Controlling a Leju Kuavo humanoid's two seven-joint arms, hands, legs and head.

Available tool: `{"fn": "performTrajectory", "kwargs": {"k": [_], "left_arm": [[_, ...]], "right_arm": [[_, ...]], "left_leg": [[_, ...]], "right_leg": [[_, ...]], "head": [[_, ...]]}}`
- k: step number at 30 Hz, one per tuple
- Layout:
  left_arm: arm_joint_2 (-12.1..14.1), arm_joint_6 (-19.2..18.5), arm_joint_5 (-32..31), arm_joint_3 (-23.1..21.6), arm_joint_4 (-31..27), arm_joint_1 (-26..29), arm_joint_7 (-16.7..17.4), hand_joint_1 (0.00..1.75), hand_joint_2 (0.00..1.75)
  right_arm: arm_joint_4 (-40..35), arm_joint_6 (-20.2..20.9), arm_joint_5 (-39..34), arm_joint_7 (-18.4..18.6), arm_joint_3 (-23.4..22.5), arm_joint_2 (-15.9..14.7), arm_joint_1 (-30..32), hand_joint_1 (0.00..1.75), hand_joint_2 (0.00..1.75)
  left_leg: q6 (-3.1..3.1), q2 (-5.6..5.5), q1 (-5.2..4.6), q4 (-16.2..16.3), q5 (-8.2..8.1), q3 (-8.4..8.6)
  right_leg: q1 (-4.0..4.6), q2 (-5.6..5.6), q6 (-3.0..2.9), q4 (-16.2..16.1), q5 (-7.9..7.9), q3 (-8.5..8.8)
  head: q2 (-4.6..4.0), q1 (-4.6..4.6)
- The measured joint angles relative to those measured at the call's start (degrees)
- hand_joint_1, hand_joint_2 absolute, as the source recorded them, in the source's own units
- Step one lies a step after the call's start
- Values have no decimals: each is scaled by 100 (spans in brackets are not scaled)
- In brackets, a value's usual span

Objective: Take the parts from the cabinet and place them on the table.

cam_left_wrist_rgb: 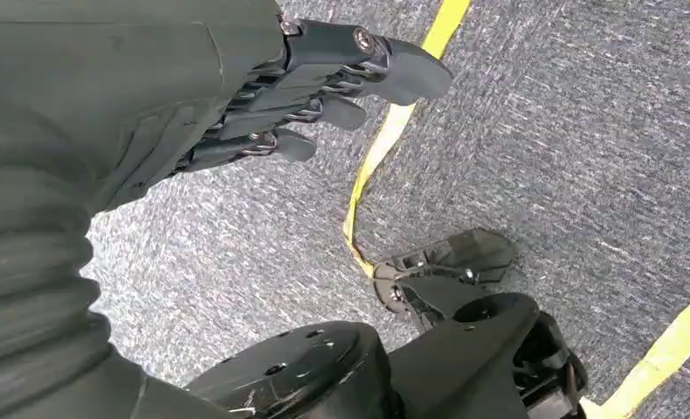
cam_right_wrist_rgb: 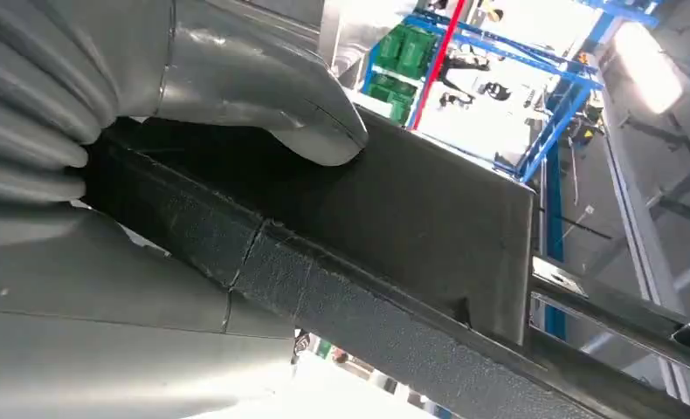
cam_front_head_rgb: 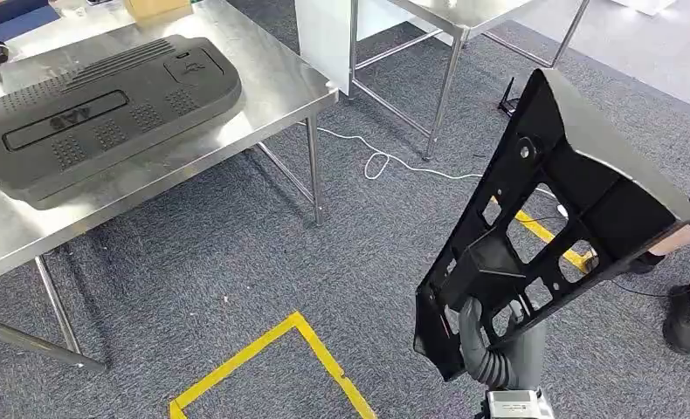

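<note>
a: what is in my right hand (cam_front_head_rgb: 490, 336)?

b: a big black part (cam_front_head_rgb: 551, 218). my fingers are wrapped around its low end, near one corner. it sticks up and leans out over the floor (cam_front_head_rgb: 237, 262), off to the right of the table (cam_front_head_rgb: 272, 87)

a: and my left hand (cam_left_wrist_rgb: 324, 74)?

b: it holds nothing. the fingers are a bit apart and point down at the carpet, near a yellow tape line (cam_left_wrist_rgb: 385, 148)

a: is anything on the table yet?

b: yes, another part (cam_front_head_rgb: 106, 109) lies flat there. it takes up a lot of the top

a: what could go wrong?

b: i hold the part at one end only, so i think the long end could swing or tip and slip out of my grip. it could also bump the table edge or a table leg as i bring it over. there is not much bare room left, so it may land on the other part or hang off the edge. a white cable (cam_front_head_rgb: 394, 161) lies on the floor, and a person's shoe (cam_front_head_rgb: 686, 319) is close by on the right. i could trip or hit them

a: what can't i see well?

b: the part hides most of my fingers, so i can't tell how tight the grip is. my right wrist view is very close up on the thumb (cam_right_wrist_rgb: 263, 96) pressing on the part's dark edge (cam_right_wrist_rgb: 368, 297). the far end of the table is cut off, and so is most of the person
</note>
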Motion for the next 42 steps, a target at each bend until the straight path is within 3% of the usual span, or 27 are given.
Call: {"fn": "performTrajectory", "kwargs": {"k": [7, 9, 10, 11, 12, 14, 15, 16, 17, 20, 21, 22, 23, 25, 26, 27, 28, 30, 31, 32, 33, 35, 36, 38, 40, 41, 42], "left_arm": [[18, 2, -54, 0, 0, 0, 0, 0, 175], [22, 2, -55, 0, 0, 0, 0, 0, 175], [20, 0, -55, 0, 0, -1, 0, 0, 175], [15, 0, -55, 0, 0, -2, -2, 0, 175], [15, 0, -59, 0, 0, -2, -2, 0, 175], [11, 0, -59, 0, 0, -5, -2, 0, 175], [11, 0, -59, 0, 0, -4, -2, 0, 175], [11, 0, -59, 0, 0, -1, -2, 0, 175], [11, -2, -59, 0, 2, 0, -2, 0, 175], [-2, -2, -61, 0, 0, -5, -2, 0, 175], [11, 0, -61, 2, -4, -7, -2, 0, 175], [11, 0, -61, 2, -4, -7, -4, 0, 175], [13, 0, -61, 2, -2, -2, -4, 0, 175], [13, 0, -61, 2, -2, 13, -4, 0, 175], [13, 0, -61, 2, -2, 13, -4, 0, 175], [15, 0, -61, 2, -2, 8, -7, 0, 175], [15, 0, -61, 2, -2, 4, -7, 0, 175], [13, 0, -61, 2, -2, 3, -7, 0, 175], [11, 0, -61, 2, -2, 7, -4, 0, 175], [13, 0, -61, 2, -2, 11, -4, 0, 175], [13, 2, -61, 4, -2, 12, -2, 0, 175], [18, 4, -61, 7, -2, 8, -2, 0, 175], [20, 4, -61, 7, -2, 5, 0, 0, 175], [15, 4, -61, 7, -2, -14, 0, 0, 175], [11, 4, -61, 9, -2, -5, 0, 0, 175], [7, 4, -61, 9, -2, -7, 0, 0, 175], [4, 4, -61, 11, -2, -7, 2, 0, 175]], "right_arm": [[0, -7, 122, -11, -2, 2, 3, 175, 175], [0, -4, 125, -11, -2, 6, 1, 175, 175], [-2, -4, 129, -11, -2, 7, -3, 175, 175], [0, -4, 131, -11, -2, 4, 0, 175, 175], [-2, -4, 131, -11, 0, 4, -10, 175, 175], [2, -4, 131, -11, 2, 2, -11, 175, 175], [9, -4, 131, -11, 2, 0, -10, 175, 175], [22, -2, 131, -11, 2, -2, -10, 175, 175], [26, -2, 131, -9, 2, -4, -10, 175, 175], [28, -2, 142, -9, 4, -4, -12, 175, 175], [37, -2, 149, -9, 4, -4, -21, 175, 175], [31, -2, 155, -7, 7, 0, -13, 175, 175], [35, -2, 157, -2, 4, -4, -11, 175, 175], [35, -2, 157, 0, -2, -4, -16, 175, 175], [33, -2, 160, 0, -2, -2, -15, 175, 175], [33, -2, 164, 0, -2, 0, -14, 175, 175], [33, -2, 164, 0, -2, 0, -13, 175, 175], [35, 0, 164, 0, -2, 0, -12, 175, 175], [37, 0, 164, 0, -2, 0, -11, 175, 175], [39, 0, 164, 0, -2, 0, -10, 175, 175], [37, 0, 164, 0, -2, 0, -11, 175, 175], [37, 0, 166, 0, -2, 0, -12, 175, 175], [37, 0, 166, 0, -2, 0, -11, 175, 175], [37, 0, 168, 0, -2, -2, -13, 175, 175], [37, 0, 173, 0, 2, 0, -14, 175, 175], [37, 0, 173, 0, 2, -2, -16, 175, 175], [37, -2, 177, 0, 2, -4, -15, 175, 175]], "left_leg": [[51, -1, -32, 39, -30, -17], [87, -3, -58, 26, -23, -26], [130, -4, -22, -60, 17, 16], [144, 2, 31, -111, 58, 56], [165, 2, 54, -123, 69, 54], [171, -4, 68, -122, 73, 34], [169, -11, 74, -121, 74, 23], [157, -23, 87, -120, 76, 20], [139, -48, 109, -118, 77, 20], [-11, -141, 188, -96, 75, 27], [-80, -161, 140, -77, 61, 13], [-120, -175, 137, -79, 66, 4], [-148, -181, 143, -98, 86, 0], [-218, -206, 184, -129, 111, 2], [-227, -149, 204, -60, 54, -5], [-211, -48, 190, 191, -128, -115], [-204, -17, 180, 609, -364, -308], [-196, 4, 174, 1625, -782, -786], [-182, 5, 171, 1831, -804, -889], [-158, 6, 165, 1756, -696, -855], [-129, 10, 155, 1429, -474, -691], [-57, 104, 136, 439, -3, -174], [-55, 234, 84, 144, -36, -16], [-42, 186, 47, 88, -33, -52], [16, 108, 20, 62, -11, -71], [70, 90, 76, 18, 26, -52], [86, 65, 67, 15, 31, -55]], "right_leg": [[-38, 0, 13, -18, 7, 6], [-54, -8, 42, -55, 25, 20], [-21, -8, 58, -52, 18, 29], [-52, -9, 59, 44, -26, -35], [-35, -7, 38, 302, -192, -164], [-56, -8, 18, 1205, -577, -593], [-69, -8, 43, 1552, -669, -767], [-79, -9, 90, 1678, -675, -829], [-94, -9, 160, 1529, -582, -754], [-209, 39, 412, 54, -48, 23], [-149, 84, 353, -44, -78, 46], [-142, 78, 200, -54, -50, 77], [-118, 69, 117, -29, -47, 59], [-101, 44, 12, -10, -29, 44], [-149, 19, -54, -24, -9, 53], [-130, 3, -82, -24, -20, 59], [-110, -23, -155, -23, -19, 59], [-48, -73, -180, -20, -36, 59], [-23, -93, -188, -18, -42, 66], [-10, -112, -195, -17, -48, 82], [0, -127, -202, -16, -57, 103], [5, -161, -198, -16, -89, 164], [56, -181, -164, -1, -110, 171], [68, -222, -122, -4, -113, 136], [48, -286, -74, -36, -104, 154], [30, -249, -33, 19, -153, 83], [29, -165, -35, 181, -250, 30]], "head": [[0, 0], [0, -4], [0, -7], [0, 0], [0, 20], [0, 24], [0, 28], [0, 26], [0, 26], [0, 42], [0, 61], [0, 42], [0, 33], [0, 35], [0, 20], [0, 6], [0, -7], [0, -9], [0, -9], [0, -9], [0, -11], [0, -13], [0, -7], [0, -2], [0, -15], [0, -11], [0, 5]]}}
